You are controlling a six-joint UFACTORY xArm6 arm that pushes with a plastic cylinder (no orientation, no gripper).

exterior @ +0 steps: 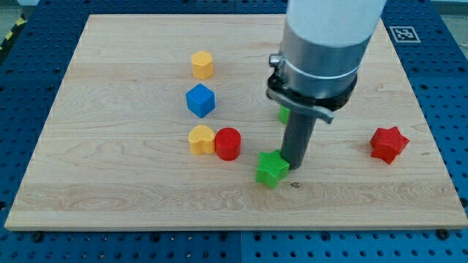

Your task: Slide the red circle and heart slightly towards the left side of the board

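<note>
The red circle (pixel 228 143) sits near the board's middle, touching the yellow heart (pixel 201 139) on its left. My tip (pixel 294 168) rests on the board to the right of the red circle, right beside the green star (pixel 271 169), touching or nearly touching its right side. The green star lies between my tip and the red circle, a little lower in the view.
A blue cube (pixel 200 100) and a yellow hexagon (pixel 202 64) stand above the heart. A red star (pixel 387 144) lies at the view's right. A green block (pixel 282 115) is mostly hidden behind the arm. The wooden board (pixel 110 190) ends on a blue table.
</note>
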